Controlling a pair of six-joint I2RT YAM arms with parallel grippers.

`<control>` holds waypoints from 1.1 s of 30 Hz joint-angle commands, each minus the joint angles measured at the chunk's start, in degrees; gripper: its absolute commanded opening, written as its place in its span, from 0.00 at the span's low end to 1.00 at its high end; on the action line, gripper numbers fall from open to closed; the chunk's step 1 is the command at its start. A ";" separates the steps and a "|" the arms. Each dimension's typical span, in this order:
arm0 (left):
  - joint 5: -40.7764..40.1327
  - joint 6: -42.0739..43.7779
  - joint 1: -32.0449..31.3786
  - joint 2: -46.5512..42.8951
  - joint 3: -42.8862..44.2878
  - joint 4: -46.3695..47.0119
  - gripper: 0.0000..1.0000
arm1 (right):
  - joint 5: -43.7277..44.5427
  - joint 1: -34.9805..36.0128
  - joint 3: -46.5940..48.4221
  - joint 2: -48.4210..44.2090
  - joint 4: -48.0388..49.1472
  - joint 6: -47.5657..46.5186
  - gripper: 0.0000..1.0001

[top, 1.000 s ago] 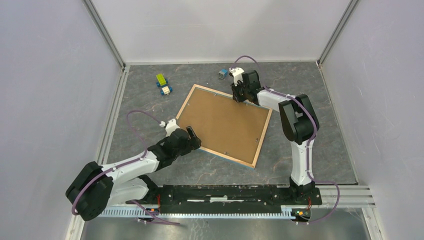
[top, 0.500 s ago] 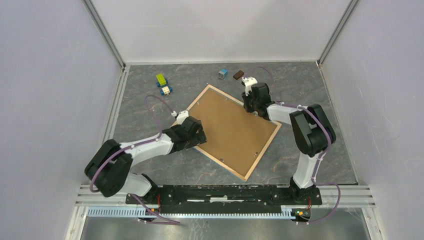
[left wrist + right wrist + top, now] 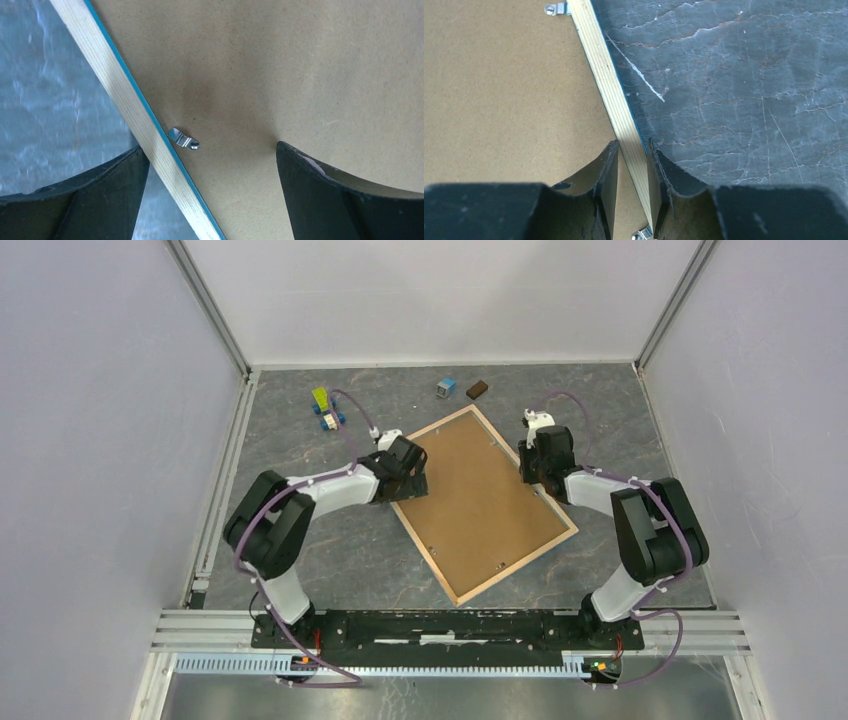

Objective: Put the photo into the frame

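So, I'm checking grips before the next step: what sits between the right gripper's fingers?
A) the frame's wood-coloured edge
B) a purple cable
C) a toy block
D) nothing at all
A: in the right wrist view the right gripper has a finger pressed on each side of the frame, on its light wooden rail. The brown backing board lies on one side and the grey table on the other.

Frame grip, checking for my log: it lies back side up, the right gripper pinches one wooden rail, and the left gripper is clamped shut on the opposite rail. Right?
Not quite. The left wrist view shows the left gripper wide open, straddling the frame rail, not clamped. The rest holds: back side up, right gripper pinching its rail.
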 commanded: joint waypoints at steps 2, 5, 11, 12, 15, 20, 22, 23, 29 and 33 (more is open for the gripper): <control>-1.19 9.08 3.10 6.92 10.41 3.33 1.00 | -6.28 0.07 -1.53 0.74 -8.44 0.77 0.33; -2.05 12.46 4.44 10.34 15.36 2.71 1.00 | -8.03 0.13 -0.95 0.75 -9.20 0.37 0.35; -1.10 14.48 5.30 9.23 17.38 1.56 1.00 | -8.16 0.01 -0.37 -2.43 -12.90 -0.88 0.39; -0.98 13.70 5.26 7.62 15.77 1.60 1.00 | -7.37 -0.03 -0.57 -3.35 -13.19 -0.96 0.41; -1.59 11.60 5.30 2.15 10.14 1.22 1.00 | -3.61 -0.48 -2.27 -6.70 -11.96 -0.51 0.52; -4.27 6.88 5.27 -5.87 3.76 -2.28 1.00 | 1.73 -1.94 -2.10 -7.42 -9.75 1.19 0.70; -3.88 4.60 5.31 -6.65 3.34 -3.36 1.00 | 1.43 -2.50 -0.36 -5.67 -7.68 1.36 0.70; -3.63 3.46 5.31 -6.51 3.66 -4.27 1.00 | 0.94 -2.80 0.45 -4.75 -7.46 1.38 0.70; -2.53 -1.60 5.94 -3.35 6.60 -4.61 1.00 | -6.19 -2.84 0.08 0.28 -0.03 2.73 0.66; -1.15 -4.22 7.83 -1.61 6.82 -3.20 1.00 | -7.70 -2.77 0.29 3.34 3.06 3.53 0.64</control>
